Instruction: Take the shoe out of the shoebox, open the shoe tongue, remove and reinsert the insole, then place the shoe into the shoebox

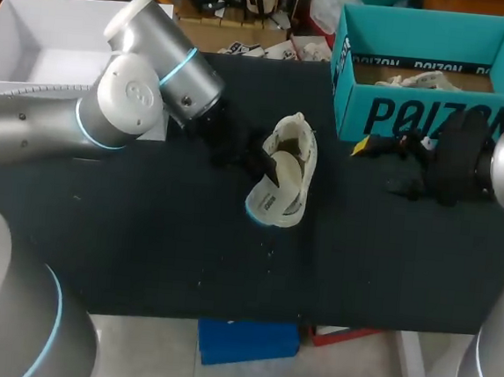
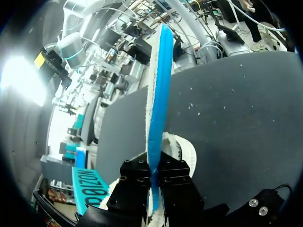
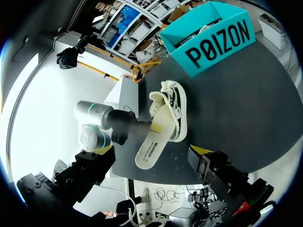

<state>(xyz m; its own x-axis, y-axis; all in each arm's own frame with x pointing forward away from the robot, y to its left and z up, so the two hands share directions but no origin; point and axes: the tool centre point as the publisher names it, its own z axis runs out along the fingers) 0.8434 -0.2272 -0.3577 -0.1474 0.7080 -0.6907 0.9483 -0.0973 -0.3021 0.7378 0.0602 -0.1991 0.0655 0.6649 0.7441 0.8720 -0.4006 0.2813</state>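
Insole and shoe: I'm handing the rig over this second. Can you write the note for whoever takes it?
Left gripper: shut on the insole, held by its edge, right at the shoe's opening.
Right gripper: open, empty, in front of the teal shoebox.
Shoe: on the table near the middle, apart from the shoebox. A second shoe sits inside the box.
Done: shoe out of the box, insole out of the shoe.
Left: put the insole back in, then place the shoe into the shoebox.
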